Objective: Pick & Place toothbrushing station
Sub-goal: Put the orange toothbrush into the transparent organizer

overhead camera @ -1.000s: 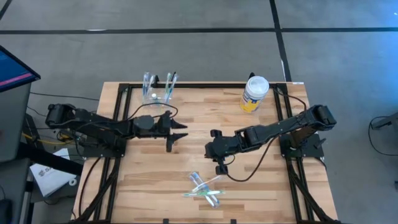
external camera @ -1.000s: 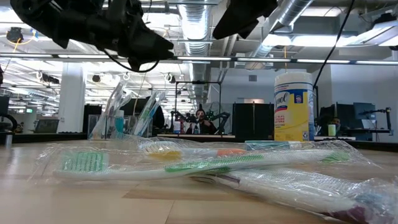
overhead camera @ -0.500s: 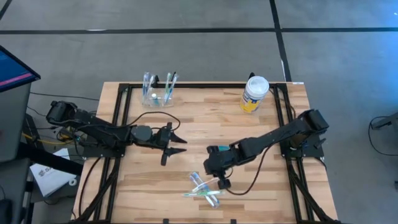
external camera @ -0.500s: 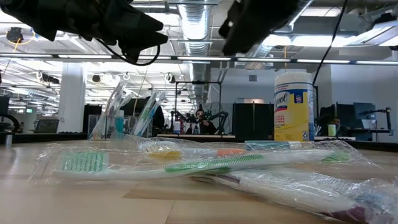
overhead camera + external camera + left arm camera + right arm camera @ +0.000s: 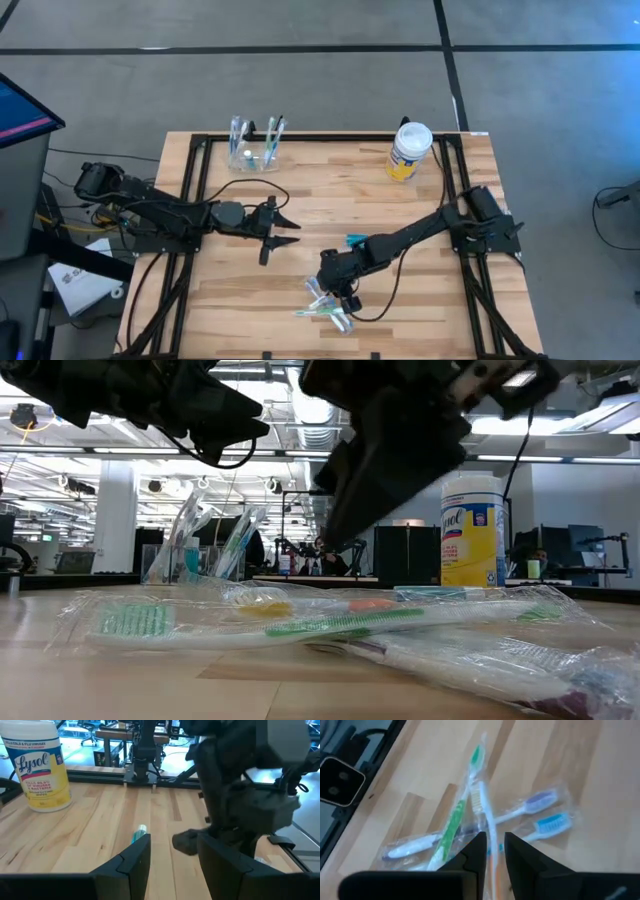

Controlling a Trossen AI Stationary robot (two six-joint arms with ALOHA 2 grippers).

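Several toothbrushes in clear wrappers [image 5: 325,308] [image 5: 480,810] lie flat, crossed over each other, near the table's front edge. My right gripper [image 5: 338,297] [image 5: 494,852] hovers slanting down just over this pile, narrowly open, with a white brush handle running below the gap. The low view shows its fingertips [image 5: 335,532] above the table. A clear cup [image 5: 252,153] [image 5: 200,550] holding upright toothbrushes stands at the far left. A small teal tube [image 5: 354,241] [image 5: 139,834] lies mid-table. My left gripper [image 5: 288,232] [image 5: 172,870] waits open, left of centre, pointing right.
A white-lidded jar with a yellow label [image 5: 408,150] [image 5: 472,530] [image 5: 37,767] stands at the far right. Black frame rails [image 5: 190,190] run along both side edges. Bare wood lies between the cup and the toothbrush pile.
My right gripper has come down and moved toward the near left, from mid-table to just over the wrapped toothbrushes, tipping further downward. My left gripper swung a little toward the near edge, then kept still. The toothbrushes have not moved.
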